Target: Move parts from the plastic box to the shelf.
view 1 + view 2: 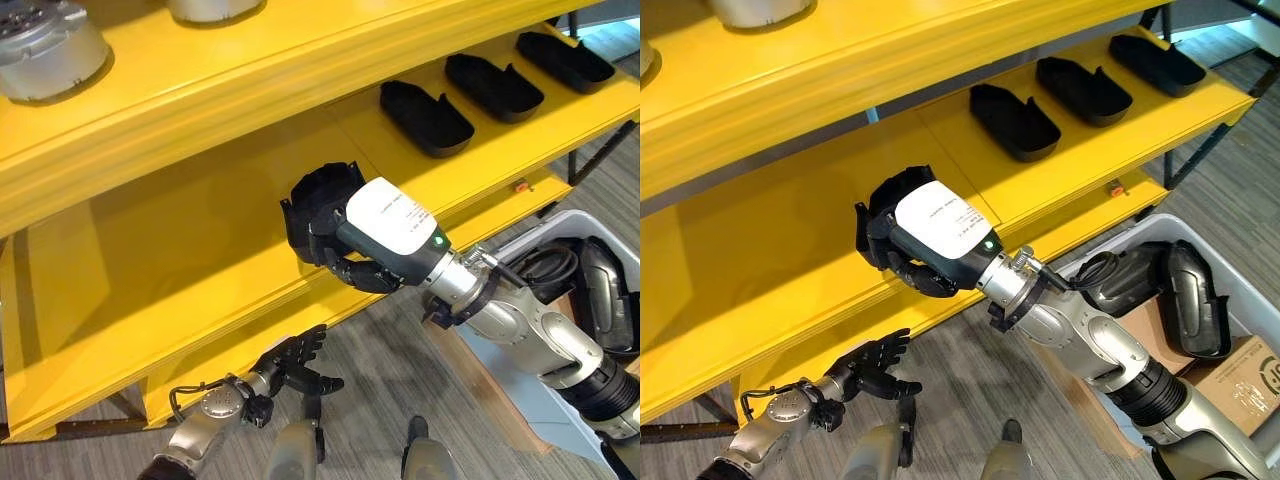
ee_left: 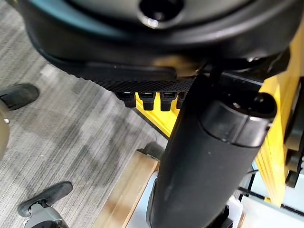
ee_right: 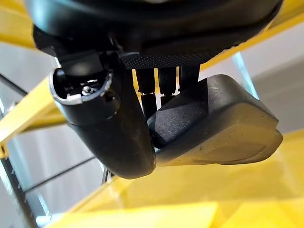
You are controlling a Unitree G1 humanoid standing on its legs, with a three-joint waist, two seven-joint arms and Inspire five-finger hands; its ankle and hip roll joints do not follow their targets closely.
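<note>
My right hand is shut on a black moulded plastic part, holding it just above the lower yellow shelf near its front edge. In the right wrist view the thumb and fingers clamp that black part, with the yellow shelf board under it. Three more black parts lie in a row further right on the same shelf. My left hand hangs low below the shelf's front edge, open and holding nothing.
The grey plastic box stands on the floor at the right with more black parts inside. Inside it lies a cardboard box, and beside it a wooden pallet. Grey metal housings rest on the upper shelf.
</note>
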